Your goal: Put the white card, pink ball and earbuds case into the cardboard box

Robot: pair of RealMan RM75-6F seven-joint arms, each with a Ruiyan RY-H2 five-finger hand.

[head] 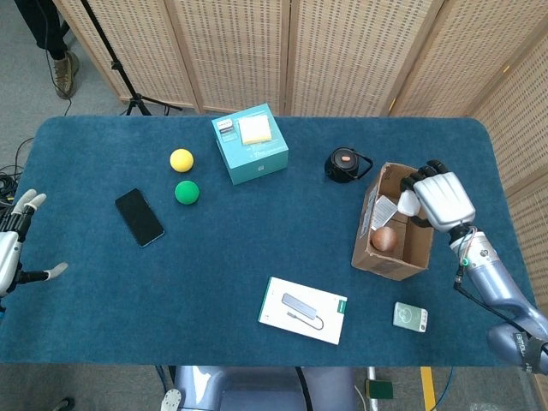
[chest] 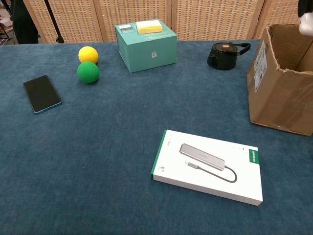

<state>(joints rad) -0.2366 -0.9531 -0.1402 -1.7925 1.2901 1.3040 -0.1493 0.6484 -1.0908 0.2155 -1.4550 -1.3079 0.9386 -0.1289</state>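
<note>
The cardboard box (head: 384, 262) lies open at the right of the table, also seen in the chest view (chest: 279, 93). Inside it sit the pink ball (head: 385, 239) and the white card (head: 385, 208). My right hand (head: 443, 199) hovers over the box's far right side and grips the white earbuds case (head: 408, 204). In the chest view only the case (chest: 307, 23) and a black fingertip show, at the top right edge above the box. My left hand (head: 13, 244) hovers over the table's left edge, fingers apart and holding nothing.
A white flat package (head: 303, 310) lies near the front edge, with a small green-white item (head: 410, 316) to its right. A black round kettle (head: 346, 163), a teal box (head: 250, 143), yellow (head: 181, 159) and green (head: 187, 192) balls and a phone (head: 139, 217) lie further back and left.
</note>
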